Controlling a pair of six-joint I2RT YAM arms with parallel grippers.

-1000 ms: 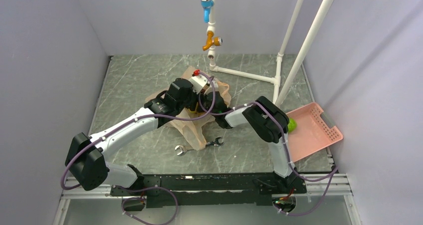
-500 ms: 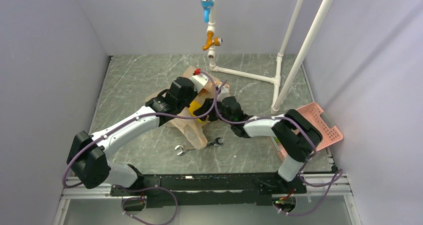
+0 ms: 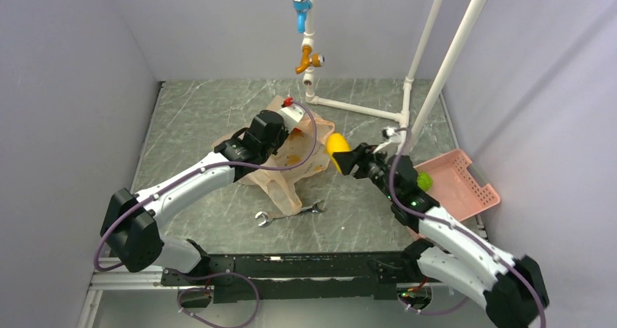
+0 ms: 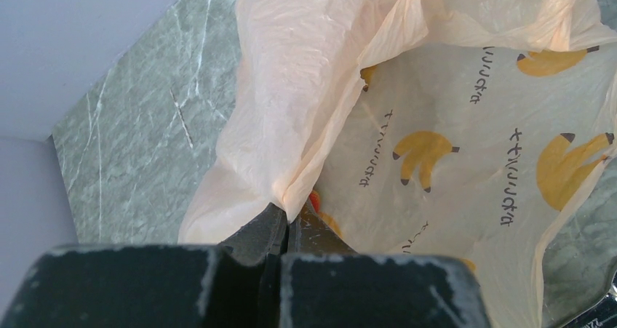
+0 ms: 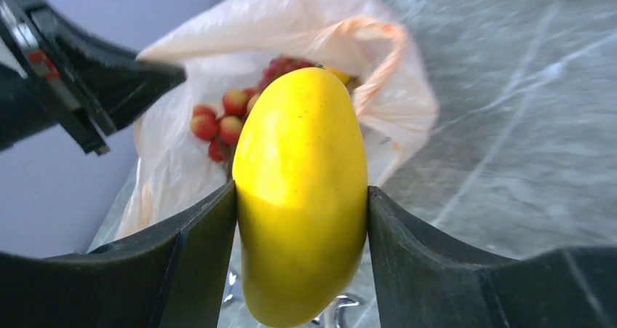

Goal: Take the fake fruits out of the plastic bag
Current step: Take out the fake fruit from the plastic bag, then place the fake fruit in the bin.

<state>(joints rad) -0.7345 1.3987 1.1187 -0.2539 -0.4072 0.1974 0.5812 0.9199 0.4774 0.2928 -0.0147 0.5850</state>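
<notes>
- The right gripper was at the mouth of the plastic bag 1 second ago; it has since drawn back to the right and now holds the yellow fruit fully clear of the bag, in the air between the bag and the pink basket
- Its jaws are clamped on the fruit's 2 long sides, with the rounded end poking out past the fingertips
- The left gripper has not shifted: its jaws are pressed together on a fold of the bag's rim, holding that edge up so the mouth gapes toward the right arm
- Still inside the bag, seen from the right wrist: a cluster of small red balls and, behind them, what looks like the dark red grape bunch
- 1 green fruit already lies in the basket
- My reading: 1 more fruit is out and the task is partly done; this one probably belongs in the basket, and then the right arm has to go back into the held-open bag for the rest
</notes>
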